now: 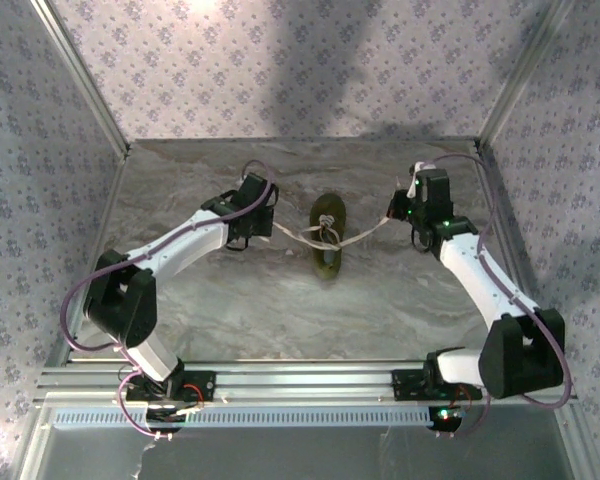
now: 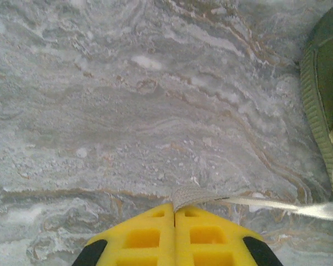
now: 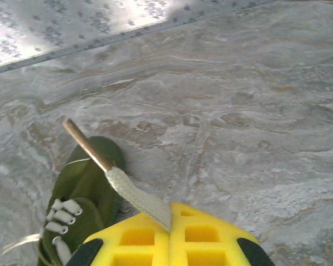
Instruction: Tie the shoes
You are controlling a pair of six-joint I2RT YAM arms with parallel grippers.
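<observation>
Both my grippers are clamped shut right now, one lace end pinched in each. My left gripper (image 2: 174, 209) has the left lace (image 2: 277, 206) right near its tip, and the lace runs off pretty taut toward the olive-green shoe (image 2: 324, 94). My right gripper (image 3: 171, 214) has the right lace (image 3: 134, 194) a bit further back, so a short tail and the tan aglet (image 3: 87, 144) poke out past my fingers.

From the top camera the shoe sits mid-table (image 1: 180, 300), between my two grippers, with a lace stretched out to each side.

Handling-wise, my read is that this thing's tiny and light. On that smooth marbled surface I'd bet it slides or twists the moment I pull harder on one side than the other, so even tension matters. The laces are flat woven stuff, totally floppy, and won't hold a loop on their own. Only the aglet looks stiff. I'd grab the flat of the lace, not the tip, leaving enough tail to cross over.
</observation>
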